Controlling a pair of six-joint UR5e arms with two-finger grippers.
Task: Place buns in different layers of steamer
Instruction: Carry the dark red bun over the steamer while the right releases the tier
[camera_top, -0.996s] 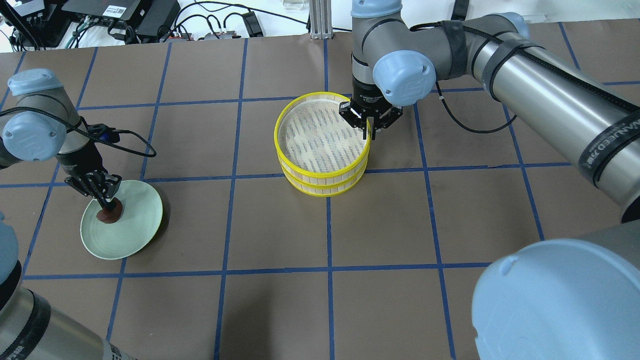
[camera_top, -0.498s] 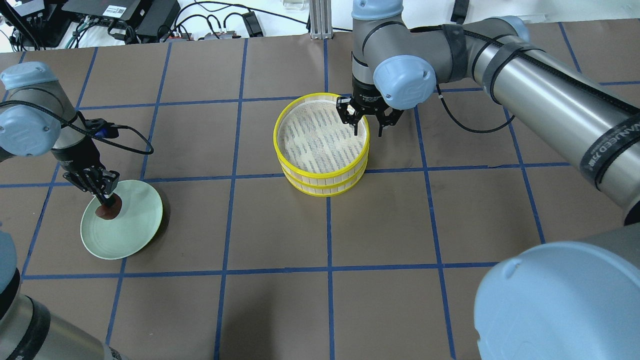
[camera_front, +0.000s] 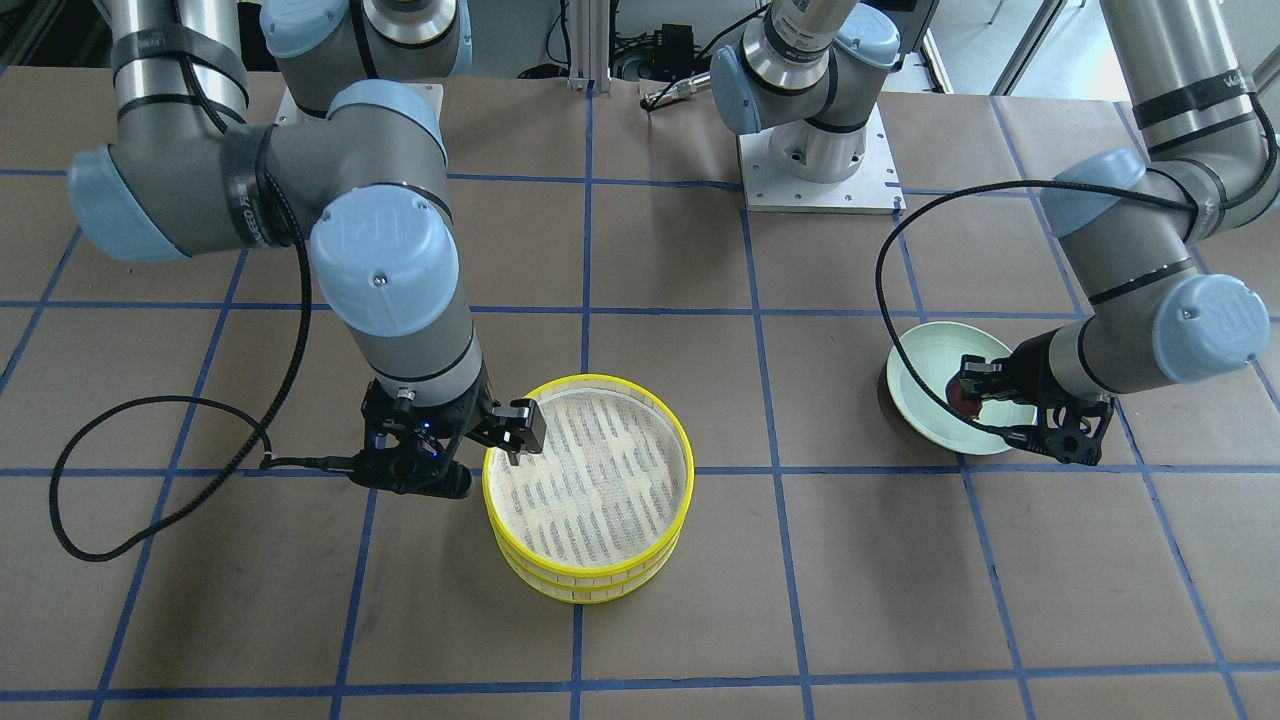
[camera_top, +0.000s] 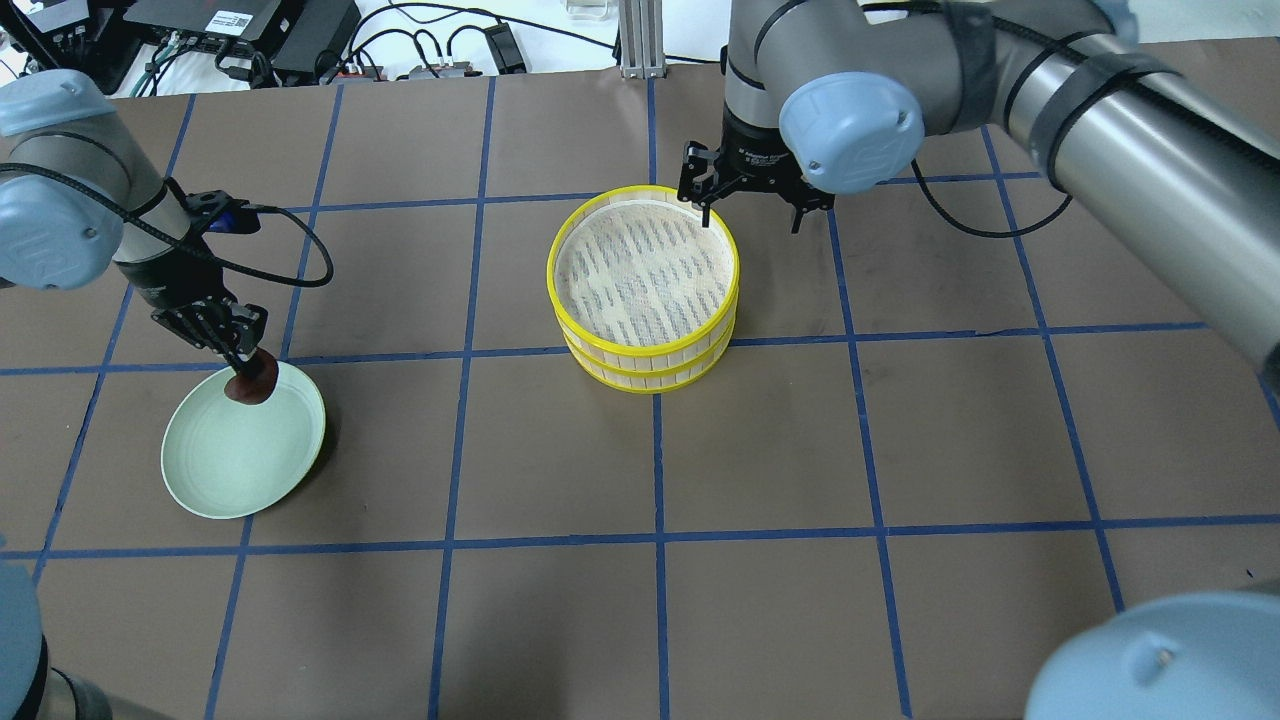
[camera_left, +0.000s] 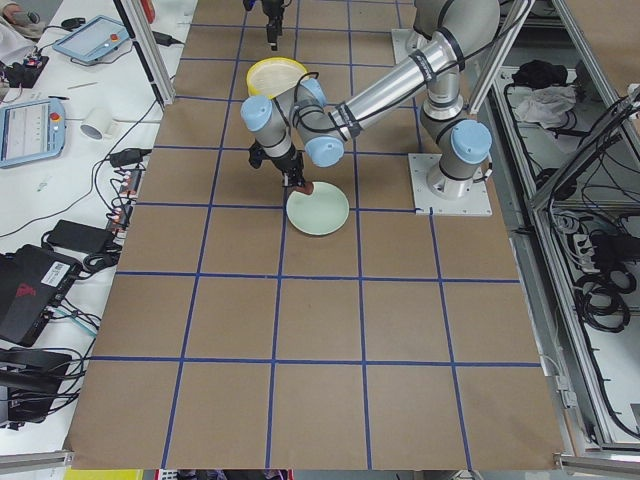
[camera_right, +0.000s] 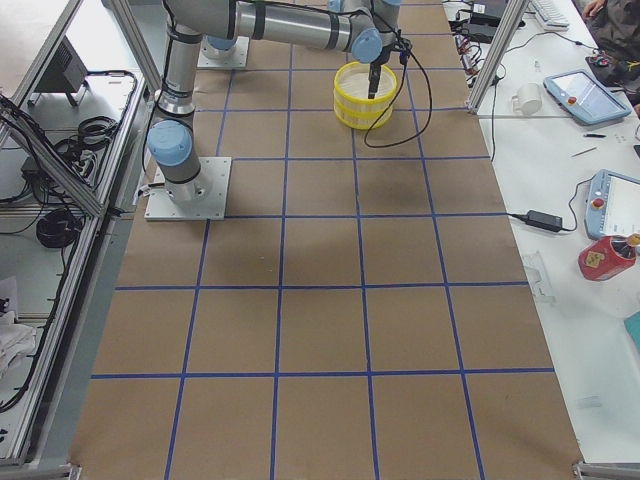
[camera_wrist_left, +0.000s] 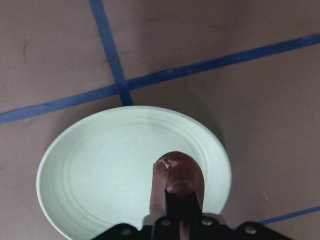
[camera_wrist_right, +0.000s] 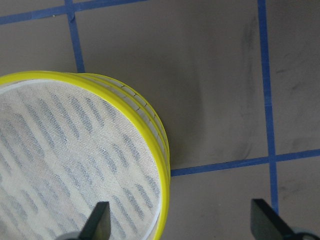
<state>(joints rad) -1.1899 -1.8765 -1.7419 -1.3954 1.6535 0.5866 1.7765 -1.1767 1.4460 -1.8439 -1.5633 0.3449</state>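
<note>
Brown paper surface (camera_top: 800, 450) w/ blue tape grid. Near its middle the two steamer layers (camera_top: 650, 365) sit stacked, one on the other, yellow rims lined up. Pale green plate (camera_top: 225, 470) lies well apart from them, on the robot's left. Right jaws hang spread wide over the stack's far-right rim, one finger above the top mesh, the other outside over the surface — gripping nothing. Left jaws are closed on the brown bun (camera_top: 254, 385) — it's held over the plate's far edge, apparently lifted off it.

Robotics lab, paper-covered table (camera_top: 760, 440) gridded in blue tape, teach pendants (camera_right: 572, 86), aluminium framing (camera_right: 490, 55), loose cables (camera_left: 600, 300).
</note>
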